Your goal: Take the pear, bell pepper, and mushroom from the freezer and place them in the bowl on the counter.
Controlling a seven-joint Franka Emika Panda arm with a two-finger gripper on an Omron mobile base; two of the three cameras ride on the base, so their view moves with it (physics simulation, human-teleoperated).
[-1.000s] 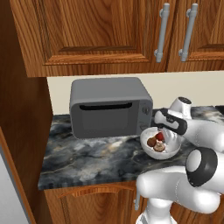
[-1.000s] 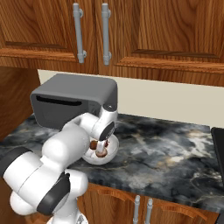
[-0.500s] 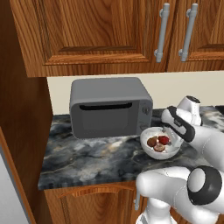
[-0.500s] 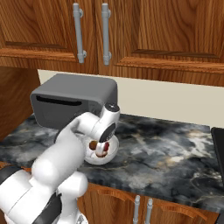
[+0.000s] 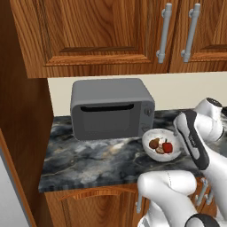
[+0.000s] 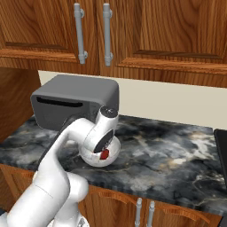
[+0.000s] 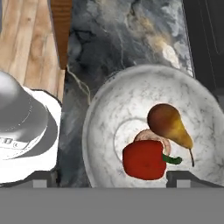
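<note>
The speckled white bowl (image 5: 150,136) stands on the dark marbled counter (image 5: 88,159), just right of the microwave. In it lie the brown pear (image 7: 168,122), the red bell pepper (image 7: 143,159) and the pale mushroom (image 7: 151,134), touching one another. My gripper (image 7: 111,181) hovers above the bowl (image 7: 100,109), open, its tips standing wide apart on either side of the pepper and holding nothing. From the right base view my white wrist (image 6: 103,133) covers most of the bowl (image 6: 91,158), with a bit of the pepper (image 6: 104,154) showing below it. The freezer is out of view.
A grey microwave (image 5: 111,108) sits at the back of the counter (image 6: 168,150), close to the bowl's left. Wooden wall cabinets with metal handles (image 5: 165,31) hang overhead. A wooden side panel (image 5: 22,111) bounds the counter's left end. A dark appliance edge (image 6: 221,142) lies far right.
The jaws have spread wider. My hand has drawn back a little to the right over the bowl, and the pepper now lies loose in it.
</note>
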